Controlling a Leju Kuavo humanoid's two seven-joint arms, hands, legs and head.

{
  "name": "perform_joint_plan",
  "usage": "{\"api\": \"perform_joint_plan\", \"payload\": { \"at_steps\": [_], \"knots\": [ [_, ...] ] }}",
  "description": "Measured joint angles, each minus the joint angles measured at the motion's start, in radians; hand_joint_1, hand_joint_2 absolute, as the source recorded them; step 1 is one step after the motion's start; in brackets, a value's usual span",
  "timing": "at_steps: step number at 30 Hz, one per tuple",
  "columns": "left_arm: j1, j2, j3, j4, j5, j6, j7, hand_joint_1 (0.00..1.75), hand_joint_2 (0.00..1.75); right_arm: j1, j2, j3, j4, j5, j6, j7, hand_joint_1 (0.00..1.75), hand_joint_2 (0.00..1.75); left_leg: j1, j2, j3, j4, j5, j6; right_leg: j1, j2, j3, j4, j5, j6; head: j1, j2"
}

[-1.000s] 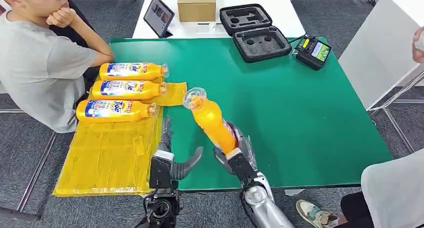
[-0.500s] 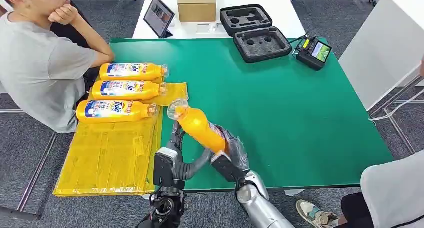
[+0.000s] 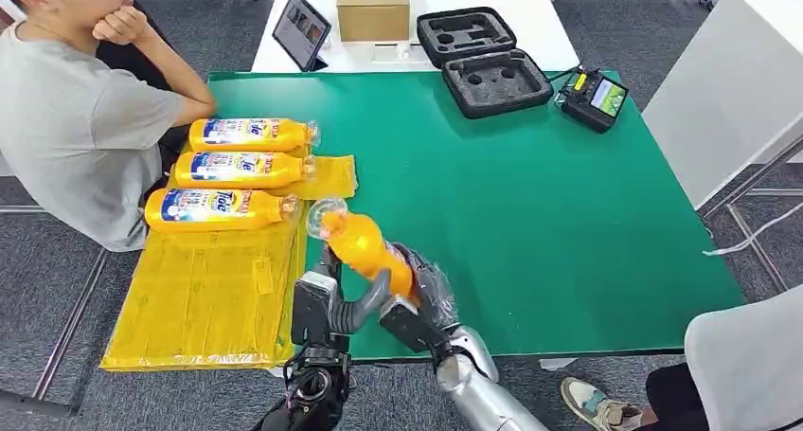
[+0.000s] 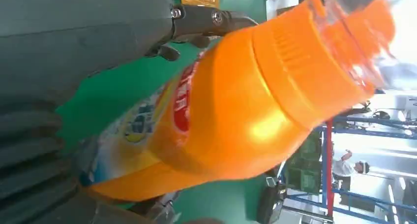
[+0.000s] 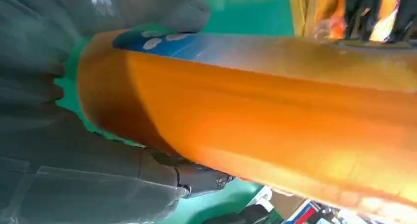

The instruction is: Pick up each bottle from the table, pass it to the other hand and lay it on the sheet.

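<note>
Three bottles lying on the yellow sheet (image 3: 204, 298) at the table's nine o'clock side carry blue-and-white labels. The nearest bottle (image 3: 220, 209) reads "Tide" in part, the middle bottle (image 3: 241, 170) shows the same logo less clearly, and the far bottle (image 3: 250, 134) bears print too small to read. The held bottle (image 4: 236, 111) carries red lettering and a blue-white label, both illegible.

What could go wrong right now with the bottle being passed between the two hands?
The orange bottle is tilted between the right hand, which grips its base, and the left hand, whose thumb is just wrapping it. If the right hand lets go before the left grips firmly, the bottle may slip onto the green table. Its cap end also leans near the closest of the three bottles on the yellow sheet and might knock it.
</note>
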Motion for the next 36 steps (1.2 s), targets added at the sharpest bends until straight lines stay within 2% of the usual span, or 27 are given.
{"api": "perform_joint_plan", "payload": {
  "at_steps": [4,5,20,26,31,32,33,34,36],
  "knots": [
    [-0.002,-0.003,0.0,0.0,-0.001,0.0,0.0,0.0,0.0,-0.002,0.006,0.018,0.005,0.002,0.0,-0.001,1.75,1.75,0.0,0.0,0.0,0.0,0.0,0.0,0.0,0.0,0.0,0.0,0.0,0.0,0.0,0.0],
    [-0.002,-0.004,0.001,0.0,-0.003,0.001,0.0,0.0,1.75,-0.003,0.006,0.022,0.006,0.002,-0.001,-0.001,1.75,1.75,0.0,0.0,0.0,0.0,0.0,0.0,0.0,0.0,0.0,0.0,0.0,0.0,0.0,0.0],
    [-0.02,-0.013,0.016,0.02,0.061,-0.008,-0.003,0.0,1.75,-0.028,0.028,0.106,0.052,0.015,-0.038,0.006,1.75,1.75,0.0,0.0,0.0,0.0,0.001,0.001,0.0,0.0,0.0,0.0,0.0,0.0,0.0,0.0],
    [-0.023,-0.016,0.031,0.02,-0.013,0.018,-0.002,0.0,1.75,-0.04,0.031,0.121,0.057,-0.058,0.045,0.006,1.75,1.75,0.0,0.0,0.0,0.0,0.001,0.001,0.0,0.0,0.0,0.0,0.0,0.0,0.0,0.0],
    [-0.024,-0.019,0.041,0.02,-0.024,0.021,-0.002,0.0,1.75,-0.048,0.034,0.124,0.056,-0.067,0.058,0.006,1.75,1.75,0.0,0.0,0.0,0.0,0.001,0.001,0.0,0.0,0.0,0.0,0.0,0.0,0.0,0.0],
    [-0.025,-0.019,0.042,0.02,-0.024,0.021,-0.002,0.23,1.75,-0.049,0.034,0.125,0.056,-0.067,0.058,0.006,1.75,1.75,0.0,0.0,0.0,0.0,0.001,0.001,0.0,0.0,0.0,0.0,0.0,0.0,0.0,0.0],
    [-0.025,-0.02,0.046,0.02,-0.027,0.024,-0.002,1.34,1.75,-0.049,0.034,0.126,0.055,-0.067,0.06,0.006,1.75,1.75,0.0,0.0,0.0,0.0,0.001,0.001,0.0,0.0,0.0,0.0,0.0,0.0,0.0,0.0],
    [-0.025,-0.021,0.049,0.02,-0.03,0.026,-0.002,1.66,1.75,-0.05,0.035,0.126,0.055,-0.067,0.061,0.006,1.75,1.75,0.0,0.0,0.0,0.0,0.001,0.001,0.0,0.0,0.0,0.0,0.0,0.0,0.0,0.0],
    [-0.025,-0.022,0.054,0.02,-0.032,0.027,-0.002,1.75,1.75,-0.05,0.037,0.126,0.055,-0.067,0.063,0.007,1.75,1.75,0.0,0.0,0.0,0.0,0.001,0.001,0.0,0.0,0.0,0.0,0.0,0.0,0.0,0.0]
  ]
}}
